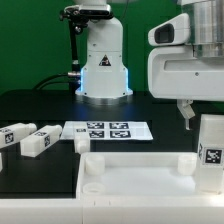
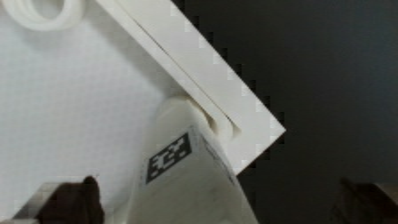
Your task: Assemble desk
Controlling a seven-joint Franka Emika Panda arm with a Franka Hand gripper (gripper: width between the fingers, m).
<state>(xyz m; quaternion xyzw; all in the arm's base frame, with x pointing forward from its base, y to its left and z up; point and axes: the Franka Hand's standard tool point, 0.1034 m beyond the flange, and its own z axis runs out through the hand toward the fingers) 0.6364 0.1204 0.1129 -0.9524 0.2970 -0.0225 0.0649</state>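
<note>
Jaws spread wide on the gripper (image 2: 217, 208), either side of the upright leg (image 1: 210, 145) that stands in the tabletop (image 1: 130, 182) corner socket at the exterior view's right. Fully seated? Hard to say. It looks like rigid, light, slick plastic, so pinch its flat sides mid-length.

Low frontal exterior, wrist close over tabletop (image 2: 80, 110)

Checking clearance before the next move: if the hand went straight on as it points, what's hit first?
Likely the upright desk leg at the tabletop corner: it stands straight ahead, between the sides of the open hand. How near it is stays unclear.
</note>
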